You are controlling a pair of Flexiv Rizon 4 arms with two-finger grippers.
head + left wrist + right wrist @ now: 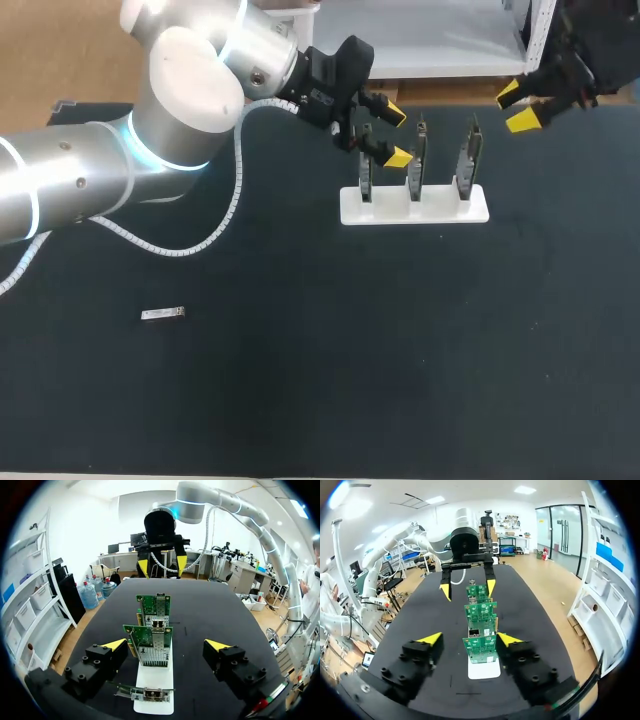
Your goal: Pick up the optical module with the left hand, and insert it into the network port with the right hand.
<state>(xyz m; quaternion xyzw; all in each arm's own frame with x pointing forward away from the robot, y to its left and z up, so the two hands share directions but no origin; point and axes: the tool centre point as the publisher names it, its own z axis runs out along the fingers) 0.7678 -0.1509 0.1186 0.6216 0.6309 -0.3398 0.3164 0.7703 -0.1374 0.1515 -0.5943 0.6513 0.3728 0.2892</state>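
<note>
The optical module (163, 314), a small silver bar, lies flat on the dark table at the left, far from both grippers. Three upright green network cards (417, 160) stand in a white holder (414, 205) at the back. My left gripper (396, 134) is open at the holder's left end, its yellow tips past the leftmost card (365, 175). In the left wrist view the left gripper (166, 645) has the row of cards (149, 644) between and ahead of its fingers. My right gripper (516, 107) hovers open past the holder's right end, empty. From the right gripper (469, 639) the cards (481, 649) line up ahead.
The dark table mat (330, 380) spreads wide in front of the holder. My left arm's thick silver links (100, 170) and its white cable (230, 200) cross the back left. The white holder (154, 680) sits under the left gripper.
</note>
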